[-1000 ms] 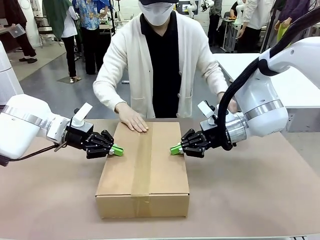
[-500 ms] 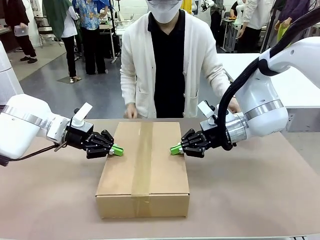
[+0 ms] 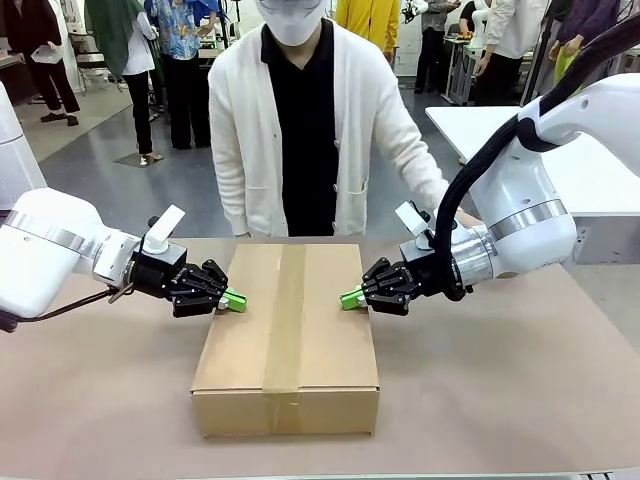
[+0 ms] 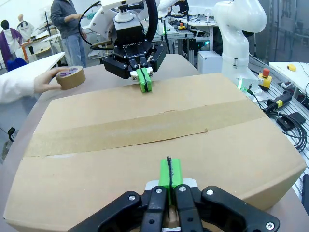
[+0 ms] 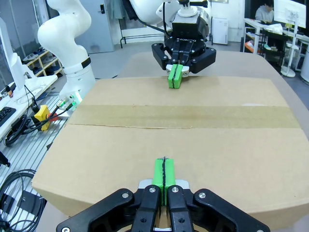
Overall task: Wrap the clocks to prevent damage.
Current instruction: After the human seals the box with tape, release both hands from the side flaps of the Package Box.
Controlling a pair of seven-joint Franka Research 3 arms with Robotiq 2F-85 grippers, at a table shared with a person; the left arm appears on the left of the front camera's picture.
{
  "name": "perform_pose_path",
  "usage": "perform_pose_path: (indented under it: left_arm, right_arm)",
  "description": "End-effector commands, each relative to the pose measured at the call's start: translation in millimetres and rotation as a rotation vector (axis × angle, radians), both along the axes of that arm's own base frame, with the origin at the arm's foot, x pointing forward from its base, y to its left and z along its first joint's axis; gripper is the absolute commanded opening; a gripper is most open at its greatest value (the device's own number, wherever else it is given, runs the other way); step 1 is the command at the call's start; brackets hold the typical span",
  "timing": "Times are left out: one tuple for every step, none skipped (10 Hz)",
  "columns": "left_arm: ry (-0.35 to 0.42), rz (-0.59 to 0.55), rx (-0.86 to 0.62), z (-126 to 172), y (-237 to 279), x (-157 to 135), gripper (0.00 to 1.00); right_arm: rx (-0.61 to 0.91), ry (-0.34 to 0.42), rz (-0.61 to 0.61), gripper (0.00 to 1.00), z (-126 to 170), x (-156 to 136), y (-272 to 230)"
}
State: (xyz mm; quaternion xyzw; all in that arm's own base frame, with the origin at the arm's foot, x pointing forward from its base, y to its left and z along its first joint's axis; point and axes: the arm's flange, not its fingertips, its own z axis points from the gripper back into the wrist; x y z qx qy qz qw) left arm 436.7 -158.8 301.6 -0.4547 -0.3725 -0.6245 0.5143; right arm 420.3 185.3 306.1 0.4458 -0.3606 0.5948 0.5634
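Front view: cardboard box (image 3: 287, 335) sits mid-tabletop toward the near edge, flaps shut and sealed by a tape strip (image 3: 285, 320) running near to far; contents hidden. Left gripper (image 3: 236, 300) and right gripper (image 3: 349, 298), both closed on nothing, press green tips on the box's left and right top edges. Bare tabletop (image 3: 500, 400) either side. Person's hand (image 4: 44, 83) holds tape roll (image 4: 71, 77) at the far edge.

Both arms were glossy white with silver wrist bands; a thick black cable looped over the right one. The left gripper (image 3: 238, 300) and right gripper (image 3: 348, 298) were black with green pads. The person wore a white cardigan over black.
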Motion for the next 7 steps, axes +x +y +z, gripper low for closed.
perform_pose_path:
  left_arm:
    - [0.0,0.0,0.0,0,0,0,0.0]
    - [-0.049,-0.049,0.103,34,9,-3,0.0]
    - [-0.034,-0.074,0.2,74,22,-3,0.0]
    - [-0.02,-0.064,0.259,102,33,-13,0.0]
    - [-0.018,-0.047,0.331,136,44,-28,0.0]
    - [-0.003,-0.02,0.424,180,58,-38,0.0]
    - [-0.003,0.021,0.511,215,70,-47,0.0]
  right_arm:
    - [0.0,0.0,0.0,0.01,0,0,0]
    - [-0.074,-0.092,-0.004,0.01,36,-8,-7]
    - [-0.098,-0.141,-0.025,0.01,84,-22,-20]
    - [-0.161,-0.153,-0.063,0.01,120,-36,-34]
    - [-0.218,-0.137,-0.106,0.01,157,-48,-51]
    - [-0.291,-0.134,-0.175,0.01,201,-61,-67]
    - [-0.384,-0.111,-0.226,0.01,234,-75,-80]
